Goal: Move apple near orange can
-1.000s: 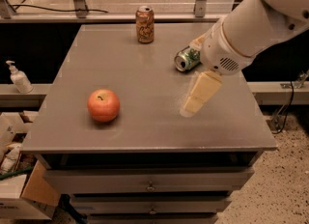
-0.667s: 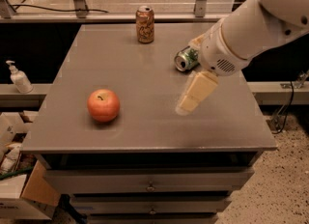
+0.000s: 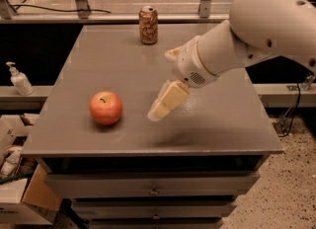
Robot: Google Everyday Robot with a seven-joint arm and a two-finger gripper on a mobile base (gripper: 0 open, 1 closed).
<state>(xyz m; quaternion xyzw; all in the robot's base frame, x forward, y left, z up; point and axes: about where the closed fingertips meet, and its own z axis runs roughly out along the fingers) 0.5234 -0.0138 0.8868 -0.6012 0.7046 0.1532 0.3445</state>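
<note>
The red-orange apple (image 3: pixel 105 107) sits on the grey table (image 3: pixel 98 55) near its front left. The orange can (image 3: pixel 148 24) stands upright at the table's far edge, near the middle. My gripper (image 3: pixel 165 103) hangs just above the table on the end of the white arm (image 3: pixel 256 30), a short way right of the apple and not touching it. It holds nothing that I can see. The can is well behind the gripper and the apple.
A white soap bottle (image 3: pixel 19 79) stands on a ledge left of the table. Cardboard boxes (image 3: pixel 19 193) sit on the floor at lower left. Drawers (image 3: pixel 153 189) run under the tabletop. A metal rail (image 3: pixel 98 16) runs behind the table.
My arm and gripper have moved left and closer to the apple. The green and silver can seen earlier is now hidden behind the arm. The apple and orange can have not moved.
</note>
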